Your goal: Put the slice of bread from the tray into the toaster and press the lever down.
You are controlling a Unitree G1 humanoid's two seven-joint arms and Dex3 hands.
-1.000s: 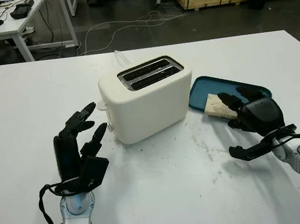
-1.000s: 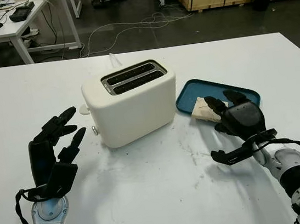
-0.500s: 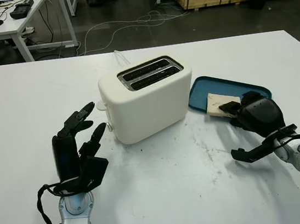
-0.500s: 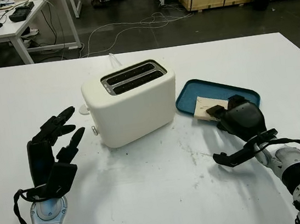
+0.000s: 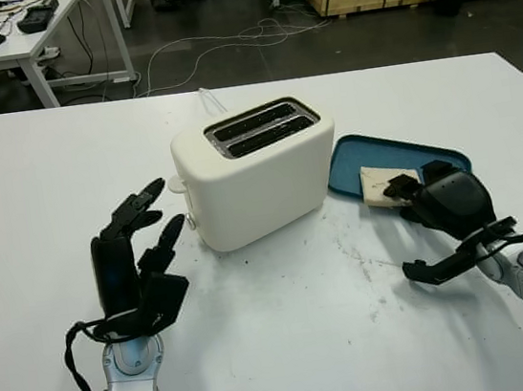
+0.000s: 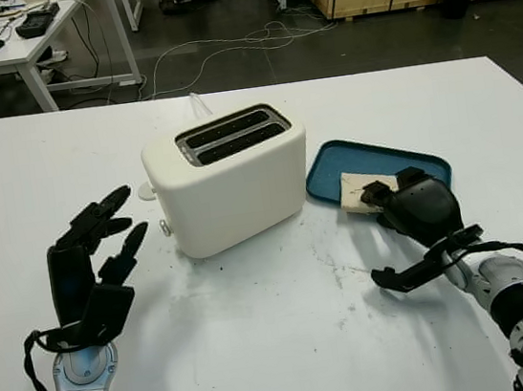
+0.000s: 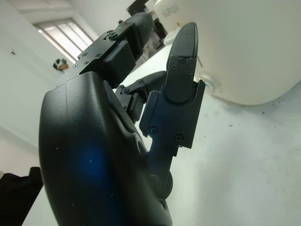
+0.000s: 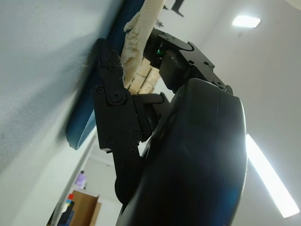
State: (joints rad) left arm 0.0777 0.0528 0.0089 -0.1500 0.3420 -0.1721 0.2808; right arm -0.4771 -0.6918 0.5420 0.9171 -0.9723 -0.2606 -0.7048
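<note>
Since the earlier frame: right hand [image 5: 441, 201] has drawn its fingers in from an outstretched reach over the bread to a curl at the slice's near edge; left hand, toaster and tray unchanged in place.

Right hand: at the near rim of the blue tray [image 5: 385, 147], fingers curled around the near end of the slice of bread [image 5: 376, 184]. In the wrist view one finger [image 8: 110, 89] lies against one face of the slice [image 8: 138, 28] and the other fingers sit on the far face, so the slice is pinched between them. Slice is still on the tray, beyond the hand's knuckles, its free end toward the toaster.

Slice of bread: pale, square-cut, resting over the tray's near rim with its near edge sticking out past it, partly covered by the right hand.

Tray: flat, blue, shallow rim, on the white worktop [image 5: 291, 346] just beside the toaster, directly ahead of the right hand.

Toaster [image 5: 256, 170]: cream, two slots on top, both showing dark. Stands between the two hands, nearer the left. A small knob [image 6: 164, 227] shows on the end wall facing the left hand.

Left hand [image 5: 135, 260]: open, holding nothing, raised above the worktop with fingertips pointing toward the toaster's end wall, near it but apart.

Worktop: white, scuffed with dark marks in front of the toaster.
</note>
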